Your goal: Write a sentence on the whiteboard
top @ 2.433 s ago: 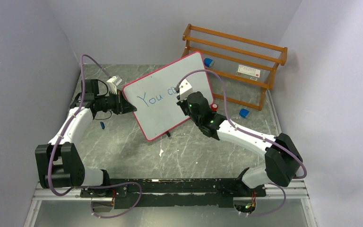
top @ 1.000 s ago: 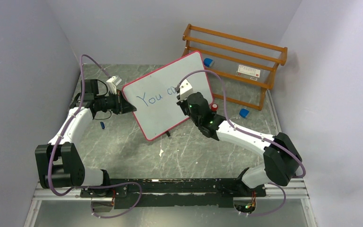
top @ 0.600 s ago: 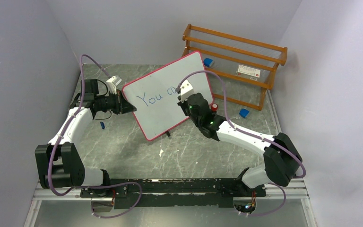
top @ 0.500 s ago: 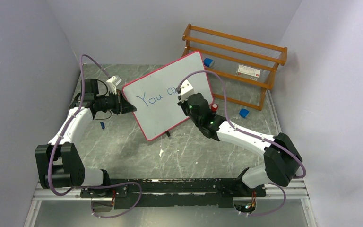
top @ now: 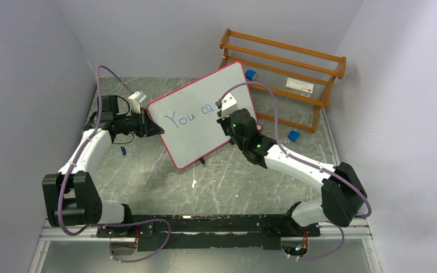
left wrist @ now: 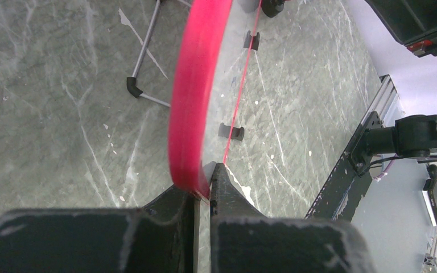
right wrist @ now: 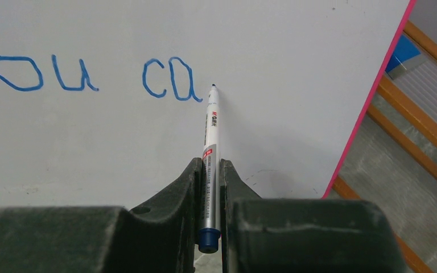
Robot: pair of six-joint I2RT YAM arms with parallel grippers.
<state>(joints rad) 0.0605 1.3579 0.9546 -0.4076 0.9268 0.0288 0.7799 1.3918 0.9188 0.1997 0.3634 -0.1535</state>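
The whiteboard (top: pixel 196 116), white with a pink-red frame, stands tilted in the middle of the table. On it the sentence (top: pixel 190 115) reads "You ca" in blue; the right wrist view shows "ou ca" (right wrist: pixel 168 78). My left gripper (top: pixel 149 126) is shut on the whiteboard's left edge, and the red frame (left wrist: pixel 193 96) runs between its jaws (left wrist: pixel 205 190). My right gripper (top: pixel 226 116) is shut on a silver marker (right wrist: pixel 211 142) with a blue end. The marker's tip rests at the board just right of the "a".
An orange wooden rack (top: pixel 281 74) stands behind the whiteboard at the back right. Small blue pieces (top: pixel 293 135) lie near it, another blue one (top: pixel 123 151) lies left of the board. A red cap (top: pixel 258 128) sits by the right wrist. Walls close in on both sides.
The right gripper has shifted right along the board with the marker, and the "a" now shows complete after the "c". The left arm and the whiteboard have stayed still.
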